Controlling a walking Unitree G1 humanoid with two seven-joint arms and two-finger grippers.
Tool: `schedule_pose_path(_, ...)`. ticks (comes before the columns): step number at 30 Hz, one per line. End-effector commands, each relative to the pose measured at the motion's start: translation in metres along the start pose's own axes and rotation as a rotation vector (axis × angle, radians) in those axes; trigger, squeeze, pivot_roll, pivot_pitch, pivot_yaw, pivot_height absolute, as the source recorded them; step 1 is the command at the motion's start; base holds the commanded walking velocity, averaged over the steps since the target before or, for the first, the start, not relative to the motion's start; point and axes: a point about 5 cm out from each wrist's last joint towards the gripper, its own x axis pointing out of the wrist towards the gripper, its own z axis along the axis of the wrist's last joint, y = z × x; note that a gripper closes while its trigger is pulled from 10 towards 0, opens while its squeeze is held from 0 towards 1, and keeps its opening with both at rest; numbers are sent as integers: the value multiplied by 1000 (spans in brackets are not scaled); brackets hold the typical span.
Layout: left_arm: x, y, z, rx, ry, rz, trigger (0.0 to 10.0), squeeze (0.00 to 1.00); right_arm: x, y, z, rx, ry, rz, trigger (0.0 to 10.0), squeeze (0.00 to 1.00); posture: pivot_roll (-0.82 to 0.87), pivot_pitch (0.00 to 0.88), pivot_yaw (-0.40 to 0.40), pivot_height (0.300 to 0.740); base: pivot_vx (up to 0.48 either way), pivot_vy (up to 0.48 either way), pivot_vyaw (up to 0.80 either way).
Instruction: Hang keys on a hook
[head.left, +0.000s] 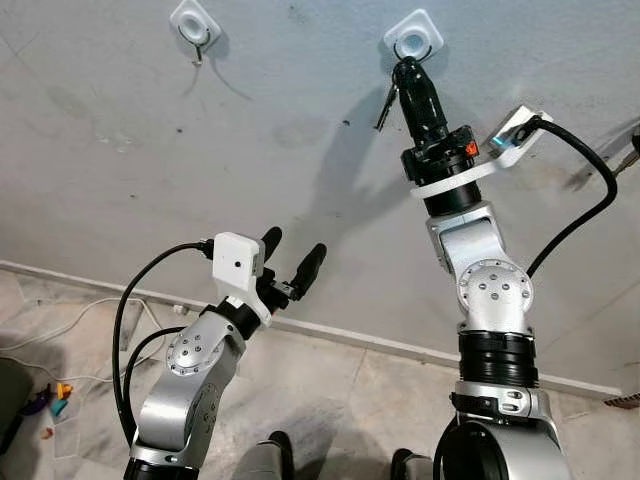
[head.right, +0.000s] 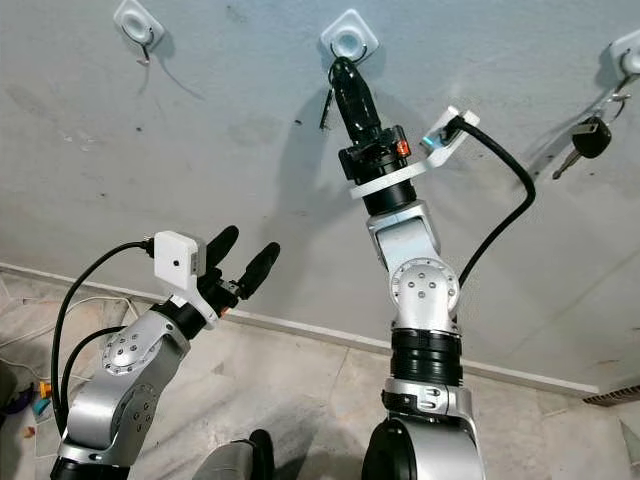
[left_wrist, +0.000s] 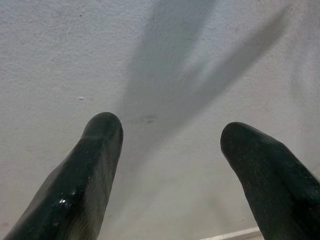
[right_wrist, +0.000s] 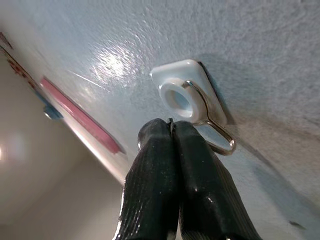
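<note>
Presently: 3 white wall hooks on the grey wall (head.right: 250, 90). Left hook (head.right: 137, 24): bare. Middle hook (head.right: 349, 40): right gripper (head.right: 342, 68) raised to it, jaws pressed together on a thin metal ring just below the hook's wire loop; keys (head.right: 326, 108) dangle beside the black fingers, against the wall. Right hook (head.right: 628, 52): 1 black-headed car key (head.right: 590, 137) hanging. Left gripper (head.right: 248, 254): held low, well apart from the hooks, jaws spread, holding nothing. Floor: 1 white cable (head.left: 60, 335).

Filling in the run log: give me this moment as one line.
phase: hanging | right pincer: shut on keys, raised at middle hook | left pincer: open, idle, low | another hook: key already hanging
</note>
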Motion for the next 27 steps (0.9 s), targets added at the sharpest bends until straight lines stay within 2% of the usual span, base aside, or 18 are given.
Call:
schedule_pose_path(1, -2, 0, -2, 4, 13, -8, 10000, 0, 2, 12, 11, -2, -44, 76, 10000, 0, 44, 224, 132, 740, 0, 0, 0)
schedule_pose_path(11, -2, -1, -4, 1, 15, -9, 10000, 0, 0, 22, 16, 1, -32, 135, 10000, 0, 40, 222, 128, 740, 0, 0, 0)
schedule_pose_path(27, -1, -3, -5, -3, 17, -12, 10000, 0, -10, 20, 10, -7, 22, 102, 10000, 0, 33, 225, 127, 740, 0, 0, 0)
